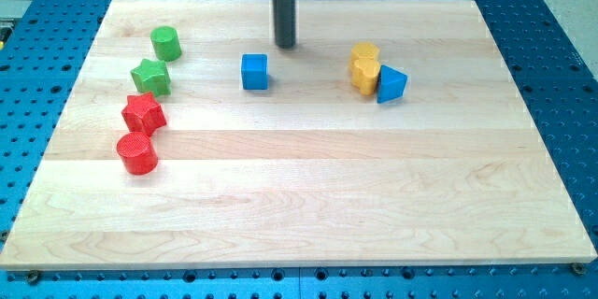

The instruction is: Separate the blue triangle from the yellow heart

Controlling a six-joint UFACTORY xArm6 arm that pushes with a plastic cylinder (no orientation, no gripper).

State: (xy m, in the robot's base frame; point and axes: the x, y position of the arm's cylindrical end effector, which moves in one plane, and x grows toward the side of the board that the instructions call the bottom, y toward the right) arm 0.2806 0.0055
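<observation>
The blue triangle (391, 85) lies right of the board's middle, touching the yellow heart (365, 75) on the heart's right side. A second yellow block (365, 53) sits just above the heart and touches it. My tip (285, 45) stands near the view's top centre, well to the left of the yellow heart and a little above and right of the blue cube (254, 71). It touches no block.
At the view's left stand a green cylinder (166, 43), a green star (150, 77), a red star (143, 113) and a red cylinder (137, 153). The wooden board (299, 206) lies on a blue perforated table.
</observation>
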